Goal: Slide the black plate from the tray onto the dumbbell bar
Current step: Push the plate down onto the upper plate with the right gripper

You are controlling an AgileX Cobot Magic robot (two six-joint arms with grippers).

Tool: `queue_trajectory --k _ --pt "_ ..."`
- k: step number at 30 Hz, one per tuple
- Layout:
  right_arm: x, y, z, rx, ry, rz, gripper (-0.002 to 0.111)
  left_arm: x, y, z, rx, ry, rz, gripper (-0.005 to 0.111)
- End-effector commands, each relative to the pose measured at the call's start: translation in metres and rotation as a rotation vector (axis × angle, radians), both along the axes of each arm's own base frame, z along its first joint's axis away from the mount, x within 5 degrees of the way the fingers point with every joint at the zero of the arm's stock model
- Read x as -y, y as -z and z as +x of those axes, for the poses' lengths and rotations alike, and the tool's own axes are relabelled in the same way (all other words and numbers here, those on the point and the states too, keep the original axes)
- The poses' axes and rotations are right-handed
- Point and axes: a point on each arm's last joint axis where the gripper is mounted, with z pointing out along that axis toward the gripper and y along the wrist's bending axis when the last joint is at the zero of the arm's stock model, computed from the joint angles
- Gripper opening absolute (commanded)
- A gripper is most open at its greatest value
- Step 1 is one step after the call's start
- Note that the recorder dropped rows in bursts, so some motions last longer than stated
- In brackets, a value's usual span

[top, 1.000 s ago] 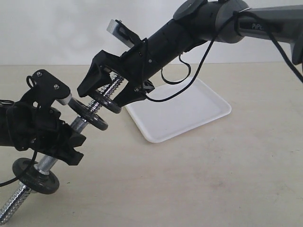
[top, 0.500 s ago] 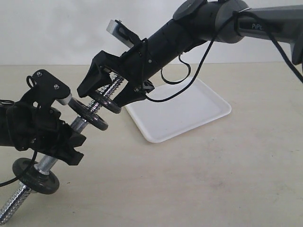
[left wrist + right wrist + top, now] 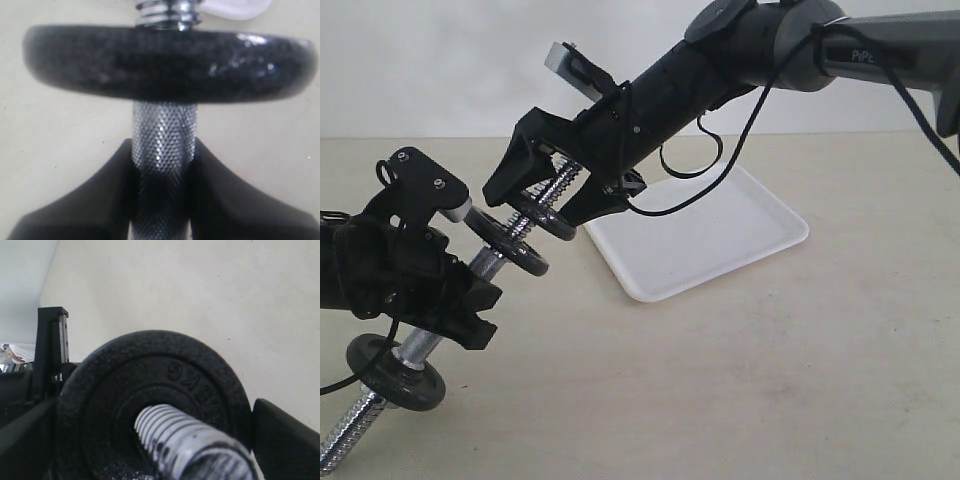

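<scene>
Left gripper [image 3: 445, 295] clamped on dumbbell bar [image 3: 488, 262], at the knurled mid-section.
Bar axis tilts low-left to high-right. Black plate [image 3: 545, 215] is on the upper threaded end, face square to the axis. Right gripper [image 3: 548, 205] straddles its rim, grip unclear. Tray [image 3: 720, 240] lies further right.

No shift shows over the last second. The right gripper [image 3: 532, 206] has kept the plate [image 3: 545, 217] at the same spot on the bar's [image 3: 488, 263] threaded upper end, left of the tray [image 3: 720, 240] and just above the wider disc [image 3: 510, 245]. The left gripper [image 3: 162, 150] still clamps the bar at an unchanged tilt.
</scene>
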Motion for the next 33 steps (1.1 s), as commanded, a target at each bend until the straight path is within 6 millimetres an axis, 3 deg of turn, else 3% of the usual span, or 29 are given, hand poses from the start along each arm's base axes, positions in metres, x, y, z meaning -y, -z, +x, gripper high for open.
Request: queue_trajectory --k 1,5,11,19,24,33 --pt "-0.0059 -0.0207 -0.0050 0.015 -0.028 0.075 0.035 -0.0051 -0.0243 0.0078 0.109 -0.086 0.004 0.004" --pt "-0.0059 -0.0206 -0.0050 0.015 -0.028 0.073 0.039 -0.0051 -0.0243 0.0078 0.109 -0.086 0.004 0.004" --pt "-0.0082 -0.0206 -0.0056 0.009 -0.029 0.075 0.058 -0.0054 -0.0243 0.0078 0.110 -0.088 0.006 0.004" --pt "-0.0099 -0.0206 -0.0060 0.007 -0.032 0.075 0.058 -0.0057 -0.0244 0.0079 0.111 -0.090 0.008 0.004" --pt "-0.0097 -0.0203 -0.0061 -0.003 -0.026 0.073 0.080 -0.0057 -0.0244 0.0079 0.111 -0.090 0.008 0.004" --pt "-0.0089 -0.0189 -0.0064 -0.010 -0.025 0.056 0.081 -0.0056 -0.0244 0.0079 0.111 -0.093 0.005 0.004"
